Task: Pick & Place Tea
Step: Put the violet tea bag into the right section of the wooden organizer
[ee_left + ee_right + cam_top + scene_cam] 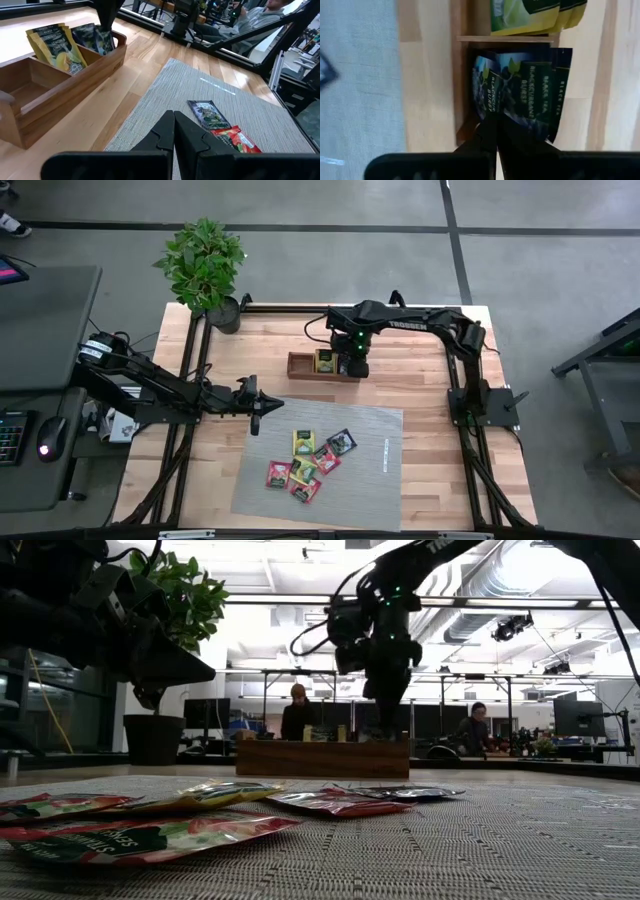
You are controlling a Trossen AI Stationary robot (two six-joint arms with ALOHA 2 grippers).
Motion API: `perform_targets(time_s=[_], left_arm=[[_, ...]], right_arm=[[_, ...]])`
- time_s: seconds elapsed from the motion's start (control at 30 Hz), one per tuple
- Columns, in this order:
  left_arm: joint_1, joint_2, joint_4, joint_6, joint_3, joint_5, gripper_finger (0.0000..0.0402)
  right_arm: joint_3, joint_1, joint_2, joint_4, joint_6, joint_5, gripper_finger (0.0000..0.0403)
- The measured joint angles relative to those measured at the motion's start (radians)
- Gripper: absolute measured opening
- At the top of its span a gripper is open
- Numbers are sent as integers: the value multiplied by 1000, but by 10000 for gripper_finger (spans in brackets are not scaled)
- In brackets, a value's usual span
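Sorting partway done: right gripper [354, 366] shut on a dark sachet over the wooden tray's [300, 366] right compartment among dark sachets [530, 95], yellow sachets [57, 45] already filed in the middle compartment, six loose sachets [310, 460] waiting on the grey mat [375, 470], left gripper [256, 418] idling closed at the mat's far-left corner.

grey floor [330, 200], potted plant [205, 265], desk [40, 320]
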Motion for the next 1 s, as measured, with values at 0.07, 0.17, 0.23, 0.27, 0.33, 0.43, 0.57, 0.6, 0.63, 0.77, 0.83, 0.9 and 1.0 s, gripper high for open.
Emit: perform_targets(time_s=[0.07,0.17,0.23,0.27,0.33,0.43,0.57,0.6,0.63,0.77,0.83,0.9,1.0], left_arm=[[0,0,0,0,0,0,1],[0,0,0,0,0,-1,1],[0,0,0,0,0,-3,1],[0,0,0,0,0,-3,1],[0,0,-2,0,0,-3,1],[0,0,-13,0,0,-3,1],[0,0,-27,-3,0,-3,1],[0,0,-27,-3,0,-3,1],[0,0,-26,-3,0,-3,1],[0,0,-26,-3,0,-3,1],[0,0,-26,-3,0,-3,1],[0,0,-26,-4,0,-2,1],[0,0,-26,-4,0,-2,1]], right_arm=[[0,0,5,4,0,14,0],[0,0,5,20,0,19,0],[0,0,5,22,0,50,0],[0,0,5,22,1,71,0],[0,0,5,22,3,112,0],[0,0,5,26,3,151,0],[0,0,5,25,4,131,0],[0,0,5,25,10,120,0],[0,0,5,25,18,104,0],[0,0,5,25,25,77,3],[0,0,5,25,25,77,10],[0,0,5,25,23,77,22],[0,0,5,25,23,77,52]])
